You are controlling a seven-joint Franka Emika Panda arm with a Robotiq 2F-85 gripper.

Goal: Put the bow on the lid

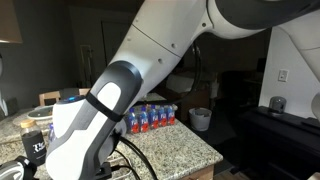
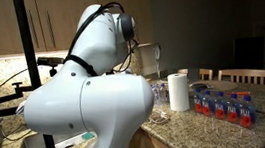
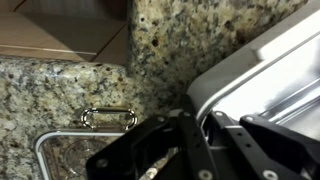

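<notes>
Black fingers (image 3: pixel 185 135) clenched shut at the near rim of a silver rectangular metal pan (image 3: pixel 260 75), at two o'clock in the wrist view, on speckled granite table (image 3: pixel 60 95); actual hold unclear. Best to confirm the pinch, then lift slowly and level. Clear lid in sight at the lower left of the wrist view.

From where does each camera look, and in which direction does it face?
Exterior view: sits low beside the arm, facing across the granite counter to the bottle pack; arm fills the foreground.
Exterior view: sits behind the arm, facing along the counter to the paper towel roll; arm blocks the middle.
Wrist view: looks down on the granite; shut gripper at the bottom.
Shared: both exterior views show arm and bottle pack.
</notes>
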